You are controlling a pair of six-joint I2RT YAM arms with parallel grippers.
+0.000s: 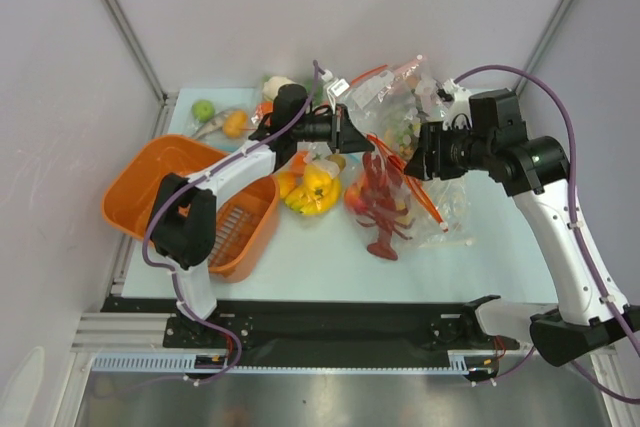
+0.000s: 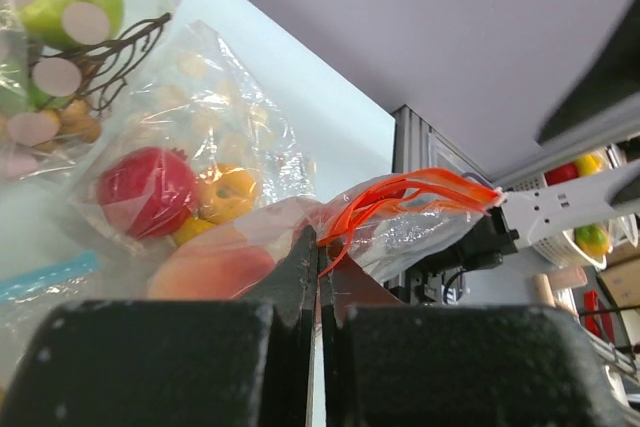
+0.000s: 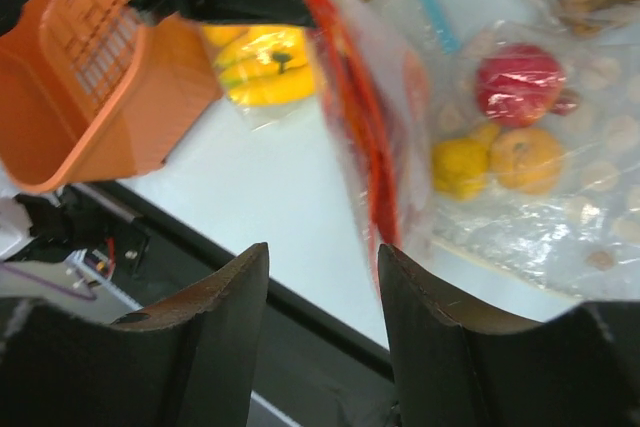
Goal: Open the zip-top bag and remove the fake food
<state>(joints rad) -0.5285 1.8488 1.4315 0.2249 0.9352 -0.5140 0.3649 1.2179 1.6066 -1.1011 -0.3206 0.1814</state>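
Zip strip (image 3: pixel 368 147) of zip-top bag (image 1: pixel 450 202) is stretched far-left to near-right btwn both grippers, right of centre. Film beside it is pinched by left gripper (image 2: pixel 318 287), fingers closed. Right gripper (image 3: pixel 322 267) is spread, w/ strip just ahead of its gap. Bag is seen crinkly, clear; lobster (image 1: pixel 381 205) apparently still inside.

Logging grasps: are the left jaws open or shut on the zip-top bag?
Shut: the left gripper pinches the zip-top bag, with no gap between its jaws.
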